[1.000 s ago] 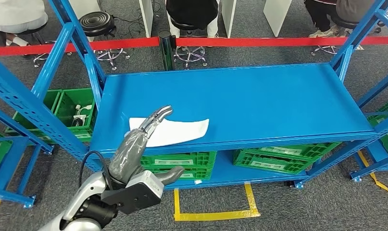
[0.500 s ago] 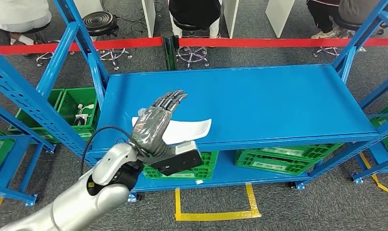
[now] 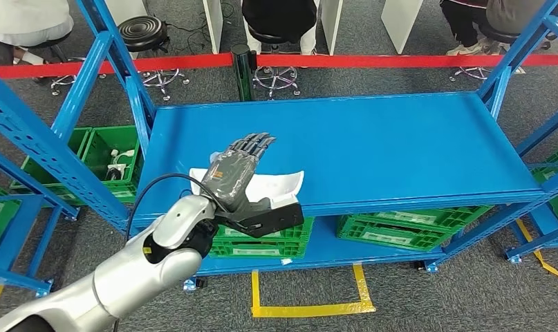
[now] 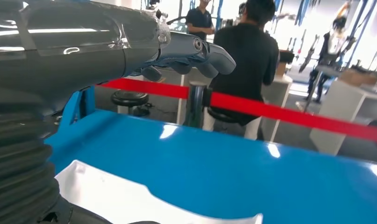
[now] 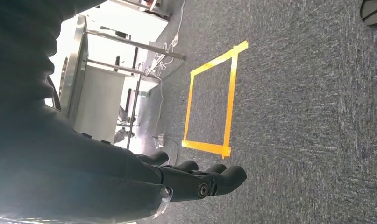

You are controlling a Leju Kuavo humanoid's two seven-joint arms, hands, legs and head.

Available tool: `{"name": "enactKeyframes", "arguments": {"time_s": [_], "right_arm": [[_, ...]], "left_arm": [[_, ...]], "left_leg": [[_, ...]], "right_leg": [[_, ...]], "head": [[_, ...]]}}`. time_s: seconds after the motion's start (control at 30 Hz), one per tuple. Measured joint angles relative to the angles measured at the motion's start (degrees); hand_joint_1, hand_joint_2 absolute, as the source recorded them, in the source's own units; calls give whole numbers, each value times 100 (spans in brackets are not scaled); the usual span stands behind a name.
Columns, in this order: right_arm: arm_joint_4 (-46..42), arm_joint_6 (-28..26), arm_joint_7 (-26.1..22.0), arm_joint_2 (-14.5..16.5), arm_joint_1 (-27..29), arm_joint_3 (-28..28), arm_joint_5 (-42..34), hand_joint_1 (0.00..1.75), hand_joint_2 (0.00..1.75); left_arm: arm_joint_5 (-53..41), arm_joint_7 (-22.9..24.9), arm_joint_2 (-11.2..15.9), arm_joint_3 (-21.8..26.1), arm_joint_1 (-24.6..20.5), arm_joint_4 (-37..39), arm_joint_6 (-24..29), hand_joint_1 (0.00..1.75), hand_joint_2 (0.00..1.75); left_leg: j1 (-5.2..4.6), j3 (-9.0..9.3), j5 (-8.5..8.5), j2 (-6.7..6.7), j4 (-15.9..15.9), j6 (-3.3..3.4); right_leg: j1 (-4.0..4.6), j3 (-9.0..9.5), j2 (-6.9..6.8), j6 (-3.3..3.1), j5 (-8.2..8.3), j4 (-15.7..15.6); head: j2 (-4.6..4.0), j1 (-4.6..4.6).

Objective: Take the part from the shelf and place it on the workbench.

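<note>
Head view: blue shelf (image 3: 373, 138) spans frame, open top deck giving access from above. Green crates (image 3: 393, 232) stowed on lower tier, out of reach path. White flat part (image 3: 279, 185) lies at near-left edge of deck, close to front lip, so easy to reach. Left hand (image 3: 238, 166) hovers flat over part's left end, fingers extended and apart, holding nothing; judged pre-grasp approach. Contact with part: cannot tell. Right wrist view: right hand (image 5: 195, 182) hangs over floor, fingers loosely extended, empty, idle.

White labels on green crates (image 3: 390, 237), print seemingly too small to read.
</note>
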Motion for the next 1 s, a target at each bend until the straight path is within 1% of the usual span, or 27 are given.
{"name": "enactKeyframes", "arguments": {"time_s": [0.23,0.37,0.43,0.67,0.77,0.83,0.9,1.0], "right_arm": [[0,12,19,-1,5,4,-92,0,175],[-7,-28,115,-11,7,6,-167,0,175],[-11,-58,189,-40,15,6,-200,0,175],[-11,-140,191,-161,52,6,-252,0,175],[-11,-186,88,-193,68,5,-251,0,175],[-11,-222,11,-228,73,4,-248,0,175],[-11,-235,-41,-267,67,4,-242,0,175],[-11,-211,-84,-308,61,4,-228,0,175]], "left_arm": [[265,126,22,-128,-17,186,-457,0,175],[681,268,82,-152,-13,211,-528,0,175],[934,445,208,-120,-6,99,-481,0,175],[1491,931,866,172,13,-726,-523,0,175],[1706,1035,1205,360,15,-1167,-485,0,175],[1817,1046,1380,467,15,-1422,-452,0,175],[1884,1045,1485,536,13,-1604,-453,0,175],[1915,1020,1539,573,7,-1706,-480,0,175]], "left_leg": [[1,2,0,44,0,1],[2,1,0,75,-1,1],[4,0,-1,95,-2,2],[9,3,-2,142,-5,4],[10,6,-3,163,-5,4],[10,8,-3,165,-5,4],[9,8,-3,162,-5,4],[5,9,-2,149,-4,4]], "right_leg": [[-1,0,21,6,4,-1],[-2,0,27,6,7,0],[-3,0,37,6,9,1],[-2,0,59,5,12,3],[-1,-1,75,4,15,3],[-1,-1,78,4,15,3],[-1,-1,78,4,16,1],[-2,-1,78,6,19,-1]], "head": [[0,0],[0,0],[0,0],[0,-2],[0,-2],[0,-2],[0,-1],[0,-2]]}}
